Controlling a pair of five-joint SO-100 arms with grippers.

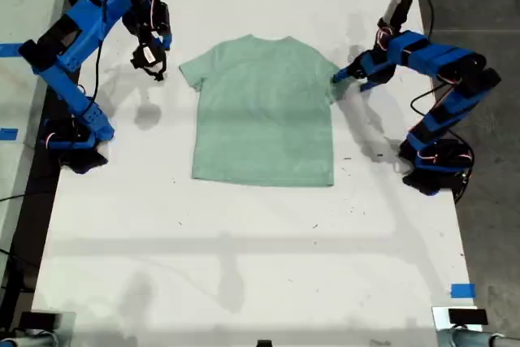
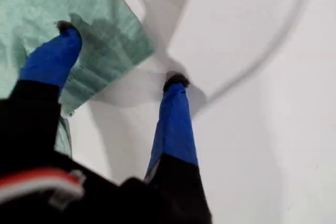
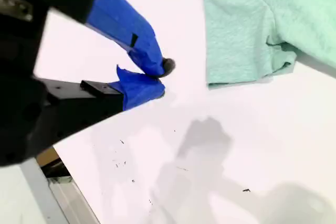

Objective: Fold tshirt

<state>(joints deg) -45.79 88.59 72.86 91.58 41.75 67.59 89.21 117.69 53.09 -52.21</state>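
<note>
Bright, even overhead light washes the white table (image 1: pixel 244 266) nearly to glare; soft grey shadows fall beneath the arms (wrist views blur the near black housings).

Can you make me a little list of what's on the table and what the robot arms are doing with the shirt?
Shirt: pale green tshirt, spread flat, not folded yet
Table: white table
My first gripper: open, one finger over a sleeve, at the exterior view's right
My second gripper: shut, holding nothing, above the table beside the other sleeve, at the exterior view's left
Blue tape: near the table's edge, exterior view's lower right
</note>
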